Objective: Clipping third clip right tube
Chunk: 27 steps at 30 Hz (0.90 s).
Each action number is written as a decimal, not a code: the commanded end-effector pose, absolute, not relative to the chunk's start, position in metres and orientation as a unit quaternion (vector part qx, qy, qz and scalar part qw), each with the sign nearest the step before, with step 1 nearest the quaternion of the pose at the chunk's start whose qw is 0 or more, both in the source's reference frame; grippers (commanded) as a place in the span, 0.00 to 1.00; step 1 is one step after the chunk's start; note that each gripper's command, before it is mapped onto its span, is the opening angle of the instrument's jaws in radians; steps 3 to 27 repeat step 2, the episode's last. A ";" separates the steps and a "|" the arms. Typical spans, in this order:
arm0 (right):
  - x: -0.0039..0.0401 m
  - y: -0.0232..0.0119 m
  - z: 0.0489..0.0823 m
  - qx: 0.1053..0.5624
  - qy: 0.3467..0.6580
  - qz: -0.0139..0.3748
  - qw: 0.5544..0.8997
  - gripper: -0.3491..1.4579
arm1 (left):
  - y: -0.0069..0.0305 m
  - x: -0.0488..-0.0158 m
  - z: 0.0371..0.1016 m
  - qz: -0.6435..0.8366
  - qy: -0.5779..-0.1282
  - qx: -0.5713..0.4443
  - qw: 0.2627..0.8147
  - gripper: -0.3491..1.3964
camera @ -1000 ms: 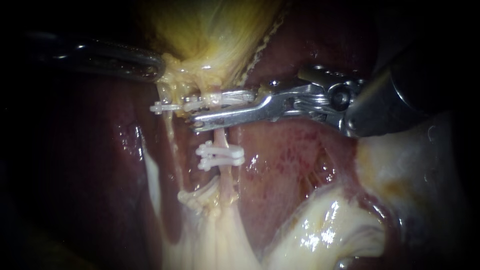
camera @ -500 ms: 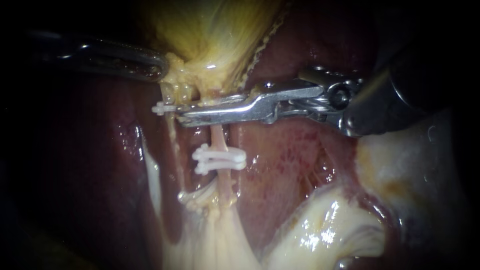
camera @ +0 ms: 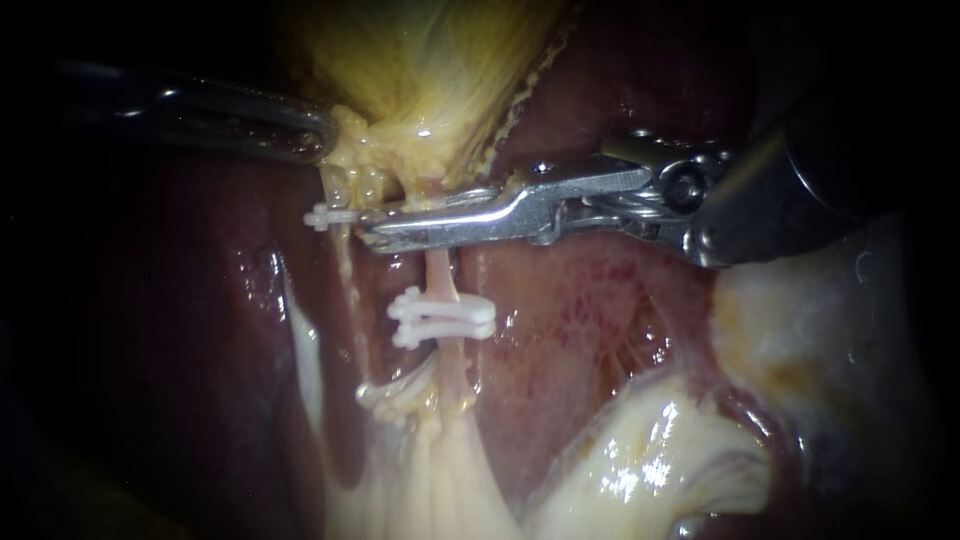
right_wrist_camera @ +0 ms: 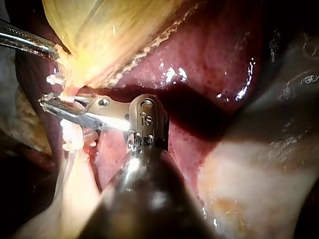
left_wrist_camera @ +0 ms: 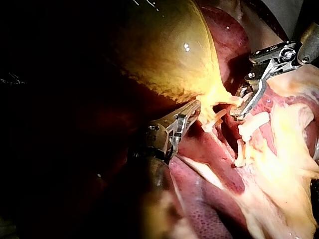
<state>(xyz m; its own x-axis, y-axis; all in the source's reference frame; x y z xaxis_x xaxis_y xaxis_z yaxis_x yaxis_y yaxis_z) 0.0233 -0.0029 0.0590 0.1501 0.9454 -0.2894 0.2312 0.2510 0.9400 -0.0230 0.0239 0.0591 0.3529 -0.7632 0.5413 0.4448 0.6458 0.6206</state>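
From the left, the left instrument (camera: 315,138) has its jaws clamped on the pale, narrow lower end of the gallbladder (camera: 430,60). Just beneath that end, a white clip (camera: 325,215) pokes its tip out past the jaws of the right instrument (camera: 375,228). Those jaws are squeezed together on the clip, lying across the right tube (camera: 438,275) close under the gallbladder. Further down the same tube sit two more clips (camera: 440,318), side by side and touching. The dark red liver (camera: 590,290) lies behind it all, and the right instrument's shaft comes in over its right-hand edge.
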 end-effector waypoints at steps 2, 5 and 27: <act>0.0233 -0.0029 0.0591 0.519 0.566 0.323 0.552 0.00 | 0.0240 -0.0230 0.0590 -0.377 -0.426 0.188 0.801 0.00; 0.0233 -0.0029 0.0591 0.519 0.566 0.323 0.552 0.00 | 0.0240 -0.0230 0.0590 -0.377 -0.426 0.188 0.801 0.00; 0.0233 -0.0029 0.0591 0.519 0.566 0.323 0.552 0.00 | 0.0240 -0.0230 0.0590 -0.377 -0.426 0.188 0.801 0.00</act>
